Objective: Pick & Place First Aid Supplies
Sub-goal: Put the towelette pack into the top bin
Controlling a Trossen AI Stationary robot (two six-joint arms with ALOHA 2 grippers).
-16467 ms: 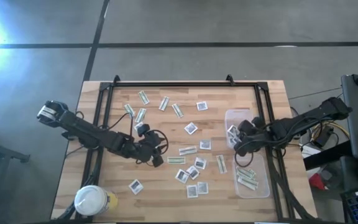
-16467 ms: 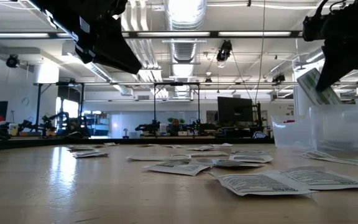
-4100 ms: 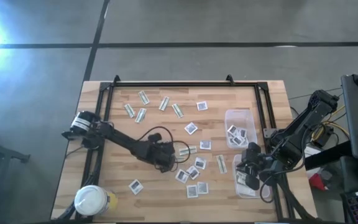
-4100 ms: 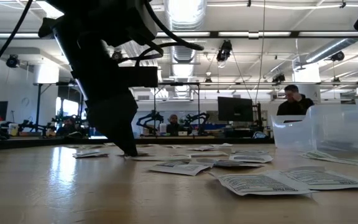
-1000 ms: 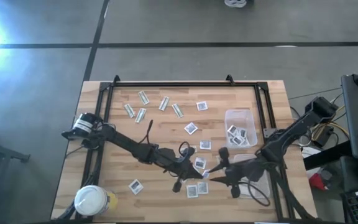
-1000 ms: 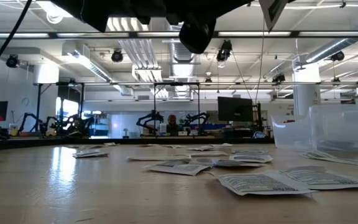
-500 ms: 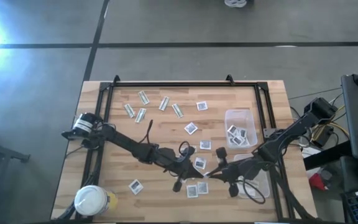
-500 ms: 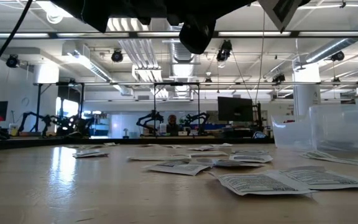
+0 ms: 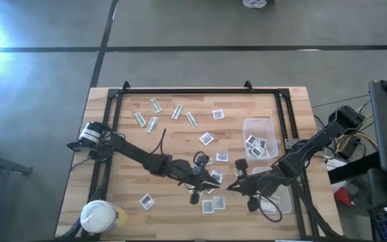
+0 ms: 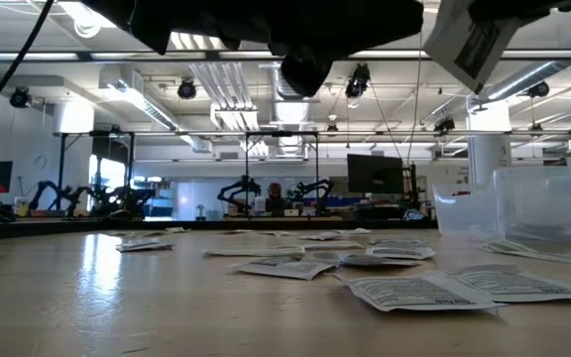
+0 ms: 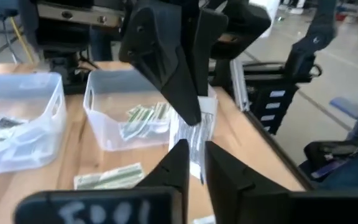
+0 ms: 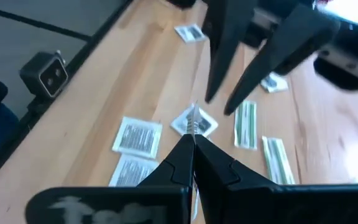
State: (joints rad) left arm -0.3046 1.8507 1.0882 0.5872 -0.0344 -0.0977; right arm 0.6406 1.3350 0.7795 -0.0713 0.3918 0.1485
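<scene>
A square white packet with dark print point(image 11: 194, 134) hangs in the air over the middle of the table, between my two grippers; the low view shows it tilted point(image 10: 469, 45). My right gripper point(image 12: 192, 142) point(image 9: 230, 186) comes from the table's right and is shut on it. My left gripper point(image 11: 196, 163) point(image 9: 207, 179) comes from the left. Its fingers stand a little apart on either side of the packet's lower edge. More square packets point(image 9: 210, 205) and green-and-white strips point(image 9: 239, 176) lie flat on the table below. My right gripper pinches the packet's upper edge point(image 11: 190, 122) between its two fingers, which slant down from the table's right. The packet hangs below them, clear of the table. My left gripper has the packet's lower edge point(image 11: 197, 167) in its gap; whether its fingers touch it, I cannot tell.
Two clear tubs stand at the right: the far one point(image 9: 259, 125) holds square packets, the near one point(image 9: 284, 202) holds strips and lies partly under my right arm. A white-lidded round jar point(image 9: 99, 216) stands at the near left corner. More packets point(image 9: 180, 111) are scattered toward the far edge.
My right gripper has shut on the packet that my left gripper holds up, rising and turning. In the low view the packet has come higher and tipped. My left arm has moved toward the middle of the table.
</scene>
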